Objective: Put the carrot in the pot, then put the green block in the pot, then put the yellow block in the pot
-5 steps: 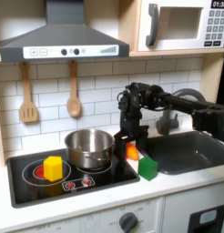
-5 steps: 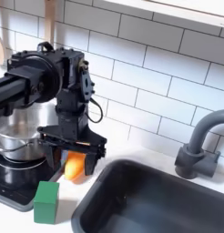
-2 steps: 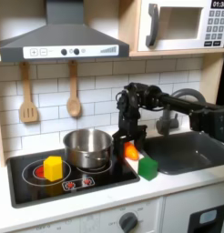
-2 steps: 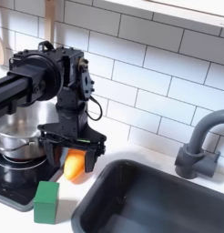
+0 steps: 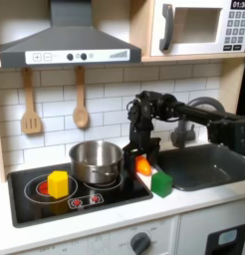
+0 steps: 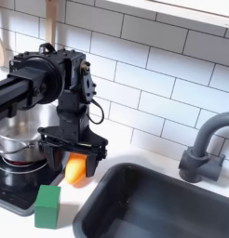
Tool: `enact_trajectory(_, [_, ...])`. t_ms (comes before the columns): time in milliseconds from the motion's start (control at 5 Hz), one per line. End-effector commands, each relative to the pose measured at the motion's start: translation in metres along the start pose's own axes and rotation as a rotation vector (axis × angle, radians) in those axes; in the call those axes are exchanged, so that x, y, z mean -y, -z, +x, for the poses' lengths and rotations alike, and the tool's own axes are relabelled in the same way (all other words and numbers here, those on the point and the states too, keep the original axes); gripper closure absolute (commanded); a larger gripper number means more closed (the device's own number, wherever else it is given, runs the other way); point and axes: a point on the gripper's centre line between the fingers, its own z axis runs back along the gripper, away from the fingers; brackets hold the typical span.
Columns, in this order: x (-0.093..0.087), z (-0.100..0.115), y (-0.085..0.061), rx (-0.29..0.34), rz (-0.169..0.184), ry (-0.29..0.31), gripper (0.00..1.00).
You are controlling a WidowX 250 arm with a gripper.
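Observation:
The orange carrot (image 5: 142, 165) (image 6: 76, 168) lies on the counter between the stove and the sink. My gripper (image 5: 140, 159) (image 6: 75, 160) is lowered over it, open, with a black finger (image 6: 49, 158) on each side and a gap to the carrot. The steel pot (image 5: 98, 161) (image 6: 16, 141) stands on the stove just to the first exterior view's left of the gripper. The green block (image 5: 160, 183) (image 6: 47, 206) sits on the counter in front of the carrot. The yellow block (image 5: 58, 183) rests on the stove's front left burner.
A dark sink (image 5: 199, 164) (image 6: 154, 204) with a grey faucet (image 6: 202, 149) lies to the first exterior view's right of the carrot. Wooden utensils (image 5: 81, 100) hang on the tiled wall behind the stove (image 5: 75, 194), under a range hood.
Almost nothing has moved. The fingers are still open around the carrot, which stays in place.

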Motion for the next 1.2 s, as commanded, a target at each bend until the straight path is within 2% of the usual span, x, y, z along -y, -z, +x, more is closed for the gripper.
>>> enact_trajectory(0, [-0.003, 0.007, -0.005, 0.010, -0.002, -0.006, 0.00])
enact_trajectory(400, [-0.014, 0.016, -0.006, 0.016, 0.004, -0.021, 0.00])
enact_trajectory(1000, [-0.007, -0.007, 0.002, -0.013, 0.007, 0.003, 0.00])
